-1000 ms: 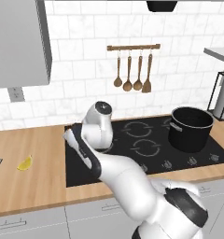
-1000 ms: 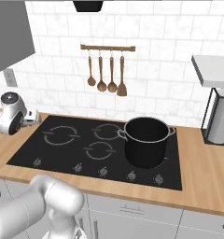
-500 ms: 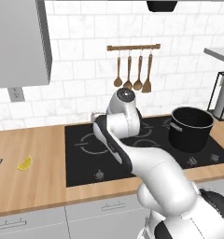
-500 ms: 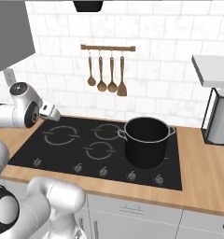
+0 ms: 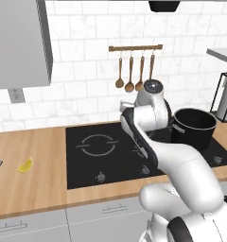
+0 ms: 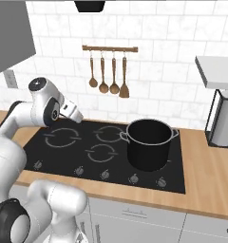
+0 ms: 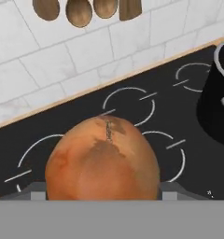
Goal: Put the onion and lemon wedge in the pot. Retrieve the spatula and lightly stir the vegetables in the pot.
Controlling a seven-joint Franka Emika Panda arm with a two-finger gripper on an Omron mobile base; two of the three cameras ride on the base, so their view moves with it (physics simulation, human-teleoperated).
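Note:
The reddish-brown onion (image 7: 102, 158) sits between the fingertips of my gripper (image 7: 102, 192), which is shut on it. The gripper (image 6: 76, 116) hangs above the left part of the black hob (image 6: 101, 152). The black pot (image 6: 149, 142) stands on the hob's right side, right of the gripper; it also appears at the right edge of the hand view as the pot (image 7: 219, 102) and in the left base view as the pot (image 5: 193, 128). The yellow lemon wedge (image 5: 25, 165) lies on the wooden counter left of the hob. The spatula (image 6: 124, 89) hangs rightmost on the wall rack.
Three round-bowled wooden spoons (image 6: 103, 85) hang beside the spatula. A paper towel roll in a black holder stands on the counter at the far right. A wall cabinet (image 5: 21, 42) hangs at the upper left. Knobs line the hob's front edge.
The arm has swung right, from over the hob's left edge to above its middle, carrying the onion toward the pot. The lemon wedge and pot have not moved.

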